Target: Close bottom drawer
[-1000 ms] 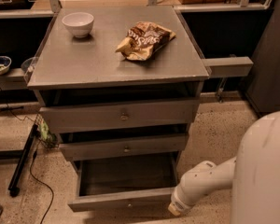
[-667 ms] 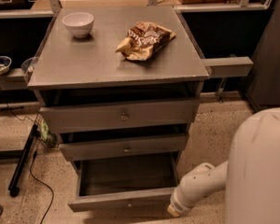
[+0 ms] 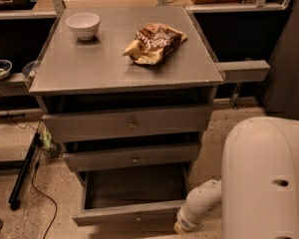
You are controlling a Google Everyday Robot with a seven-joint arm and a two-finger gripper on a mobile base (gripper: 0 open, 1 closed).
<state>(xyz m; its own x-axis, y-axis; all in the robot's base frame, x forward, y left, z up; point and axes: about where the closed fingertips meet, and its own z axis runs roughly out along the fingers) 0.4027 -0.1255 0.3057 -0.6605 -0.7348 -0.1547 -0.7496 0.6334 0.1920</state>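
Note:
The bottom drawer [image 3: 132, 213] is the lowest of three grey drawers in the cabinet. It stands pulled out, and its dark box [image 3: 134, 185] shows empty. Its shallow front panel faces me near the lower edge of the camera view. My white arm [image 3: 202, 203] reaches down from the right. My gripper [image 3: 181, 228] is at the arm's end, right beside the right end of the drawer's front panel. The frame's bottom edge lies just below it.
The middle drawer [image 3: 134, 158] and top drawer [image 3: 132, 123] sit above, each slightly ajar. On the cabinet top [image 3: 99, 68] are a white bowl [image 3: 83, 25] and a chip bag [image 3: 154, 43]. My white body [image 3: 269, 183] fills the lower right. A black cable and stand leg [image 3: 22, 176] lie on the floor to the left.
My white body has come further into the view from the right. The arm's end has shifted slightly left and down along the drawer front. The drawer stands as far out as before.

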